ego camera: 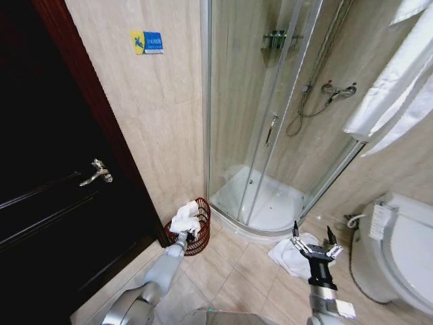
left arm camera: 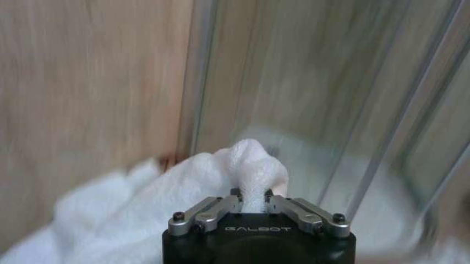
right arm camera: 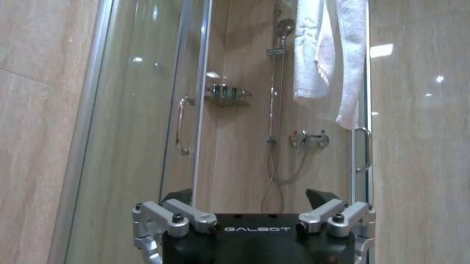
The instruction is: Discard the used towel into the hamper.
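Beside the dark door, wedged against the tiled wall: hamper [ego camera: 196, 227], white towel [ego camera: 185, 220] bunched at its rim, pinched in closed left gripper [left arm camera: 251, 193] fingers. Right gripper [ego camera: 315, 238], fingers spread, empty, above floor cloth [ego camera: 287, 257]; "GALBOT" printed on both.

tiled floor [ego camera: 233, 274] | hamper [ego camera: 200, 233] by wall | white cloth [ego camera: 289, 256] near shower tray

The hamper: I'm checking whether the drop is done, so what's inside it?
A white towel bulges above the hamper rim, pinched by the left gripper. Anything beneath the towel is covered. The right gripper hovers open over another floor towel.
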Controlling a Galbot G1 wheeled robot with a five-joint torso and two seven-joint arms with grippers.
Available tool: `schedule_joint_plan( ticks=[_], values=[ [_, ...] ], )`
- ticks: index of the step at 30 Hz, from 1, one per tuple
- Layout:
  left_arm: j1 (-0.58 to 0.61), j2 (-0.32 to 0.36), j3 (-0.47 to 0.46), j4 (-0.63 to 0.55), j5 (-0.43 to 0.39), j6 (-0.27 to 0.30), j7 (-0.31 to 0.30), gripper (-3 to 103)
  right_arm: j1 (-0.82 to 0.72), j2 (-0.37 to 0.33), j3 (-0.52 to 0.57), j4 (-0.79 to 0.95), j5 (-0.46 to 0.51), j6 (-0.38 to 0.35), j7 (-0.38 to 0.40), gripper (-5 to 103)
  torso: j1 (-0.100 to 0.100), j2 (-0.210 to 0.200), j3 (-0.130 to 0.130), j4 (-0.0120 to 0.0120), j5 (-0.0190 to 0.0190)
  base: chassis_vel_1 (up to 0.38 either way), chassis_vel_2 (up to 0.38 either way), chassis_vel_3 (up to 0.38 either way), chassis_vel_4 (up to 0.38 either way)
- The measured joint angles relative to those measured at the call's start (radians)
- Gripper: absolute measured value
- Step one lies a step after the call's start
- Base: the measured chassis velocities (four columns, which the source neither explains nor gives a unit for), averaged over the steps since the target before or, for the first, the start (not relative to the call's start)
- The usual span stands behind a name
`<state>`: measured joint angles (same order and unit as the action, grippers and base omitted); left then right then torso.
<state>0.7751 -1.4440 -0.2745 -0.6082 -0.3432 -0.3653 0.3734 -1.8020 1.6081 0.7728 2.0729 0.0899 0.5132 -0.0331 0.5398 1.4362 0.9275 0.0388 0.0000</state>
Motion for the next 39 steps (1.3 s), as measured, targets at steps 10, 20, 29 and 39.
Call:
schedule_joint_plan(
  ticks=[10,20,29,39],
  values=[
    [0.096,0.079,-0.016,-0.304,-0.266,-0.018,0.032,6,0.007,0.000,-0.008,0.006,-0.001,-0.008,-0.003,100,0.000,0.000,0.000,0.0002,0.0000,0.000,0.000,0.000,0.000],
    [0.134,0.094,-0.013,-0.600,-0.340,0.030,-0.040,6,0.005,0.000,-0.012,0.007,-0.010,-0.009,-0.004,100,0.000,0.000,0.000,0.0000,-0.0001,0.000,0.000,0.000,0.000],
    [0.118,0.119,-0.018,-0.711,-0.385,0.056,-0.096,6,0.000,0.000,-0.008,0.003,-0.011,-0.003,-0.004,100,0.000,0.000,0.000,0.0001,0.0000,0.000,0.000,0.000,0.000],
    [0.120,0.149,-0.032,-0.750,-0.383,0.059,-0.106,6,0.006,0.000,-0.020,-0.003,-0.028,-0.003,-0.007,100,0.000,0.000,0.000,0.0002,0.0000,0.000,0.000,0.000,0.000]
  ],
)
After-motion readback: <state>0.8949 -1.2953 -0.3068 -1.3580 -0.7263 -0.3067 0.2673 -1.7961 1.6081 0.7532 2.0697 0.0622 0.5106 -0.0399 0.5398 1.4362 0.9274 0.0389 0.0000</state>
